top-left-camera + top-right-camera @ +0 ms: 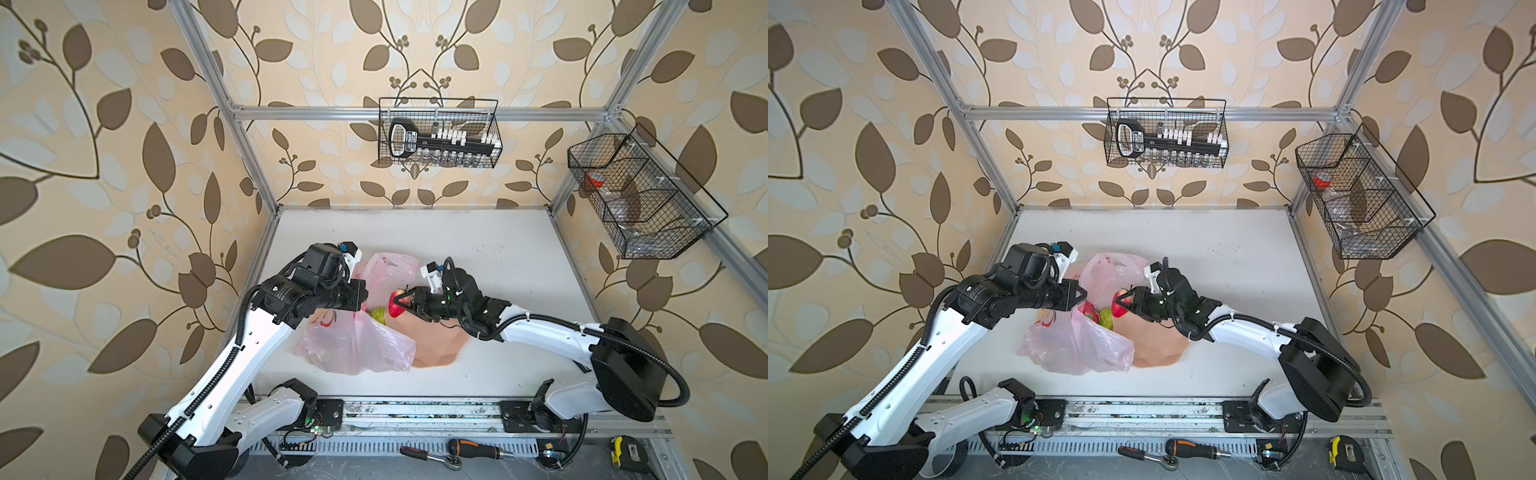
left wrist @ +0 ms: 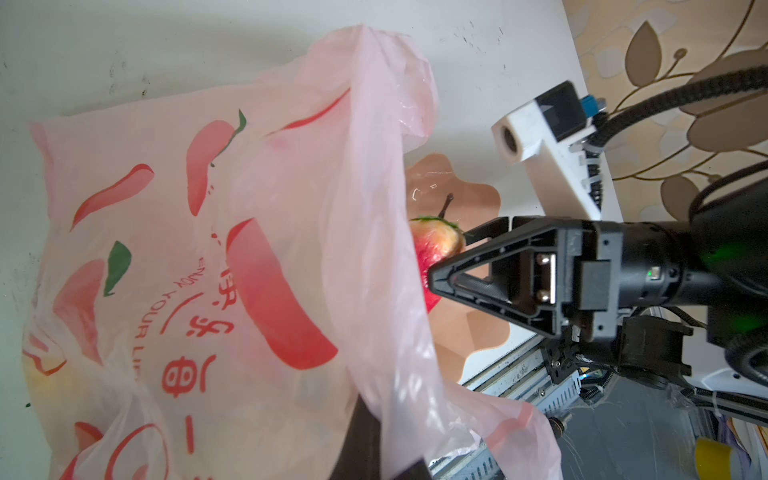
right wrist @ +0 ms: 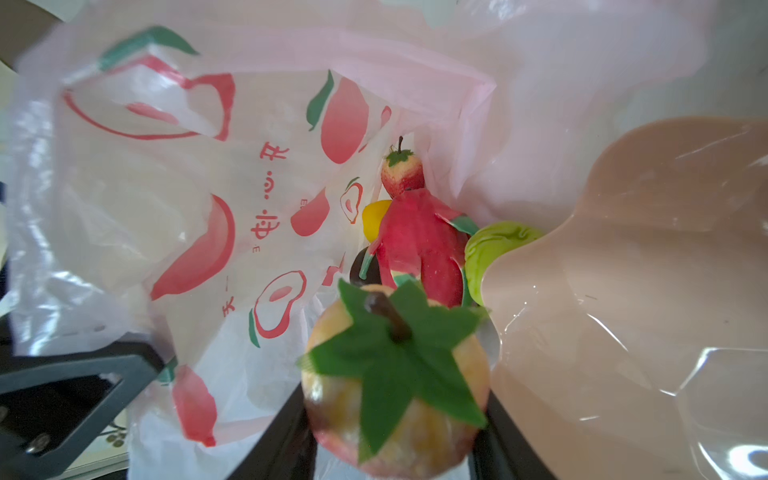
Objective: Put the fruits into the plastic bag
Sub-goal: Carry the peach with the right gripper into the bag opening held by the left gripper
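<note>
We see the white-and-black left arm [image 1: 232, 361] standing up from the front rail and leaning inward, with its wrist turned toward the middle; the black left gripper [image 1: 365, 296] has its jaws pressed together on an edge of the thin translucent pink plastic bag [image 1: 353, 345]; the white-and-black right arm [image 1: 552, 332] lies low and stretched inward; the black right gripper [image 1: 401, 301] points sideways at the left one, its jaws half apart, clamped on the red toy strawberry with a green leaf crown [image 1: 394, 311].

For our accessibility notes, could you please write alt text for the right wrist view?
The right gripper holds a red strawberry-like fruit with a green cap. Beyond it a dragon fruit, lemon, green pear and small strawberry cluster at the mouth of the pink plastic bag, beside a peach plate.
</note>
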Robot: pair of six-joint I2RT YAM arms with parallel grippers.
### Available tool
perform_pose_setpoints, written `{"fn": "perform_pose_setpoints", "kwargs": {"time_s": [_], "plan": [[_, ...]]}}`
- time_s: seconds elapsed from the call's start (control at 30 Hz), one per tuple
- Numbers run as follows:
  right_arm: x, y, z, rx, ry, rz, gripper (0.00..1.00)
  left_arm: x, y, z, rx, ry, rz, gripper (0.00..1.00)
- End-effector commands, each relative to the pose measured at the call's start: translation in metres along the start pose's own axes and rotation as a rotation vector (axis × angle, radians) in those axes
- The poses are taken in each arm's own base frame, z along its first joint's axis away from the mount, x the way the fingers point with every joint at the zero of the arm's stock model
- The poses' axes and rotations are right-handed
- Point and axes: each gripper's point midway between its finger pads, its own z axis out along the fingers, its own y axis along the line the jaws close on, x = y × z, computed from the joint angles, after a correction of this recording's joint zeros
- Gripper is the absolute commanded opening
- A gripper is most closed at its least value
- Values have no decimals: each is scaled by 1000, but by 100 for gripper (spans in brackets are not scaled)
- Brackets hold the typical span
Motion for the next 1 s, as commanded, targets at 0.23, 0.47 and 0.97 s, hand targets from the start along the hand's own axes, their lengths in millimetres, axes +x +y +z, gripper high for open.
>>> {"fn": "perform_pose_setpoints", "kwargs": {"time_s": [0.23, 0.47, 0.97], "plan": [[27, 54, 74, -108, 112, 12, 42, -5, -6, -7, 26, -23, 16, 0], [44, 47, 118, -45, 165, 52, 42, -4, -6, -8, 24, -25, 19, 0], [40, 30, 139, 26, 180, 80, 74, -2, -3, -8, 16, -24, 18, 0]]}}
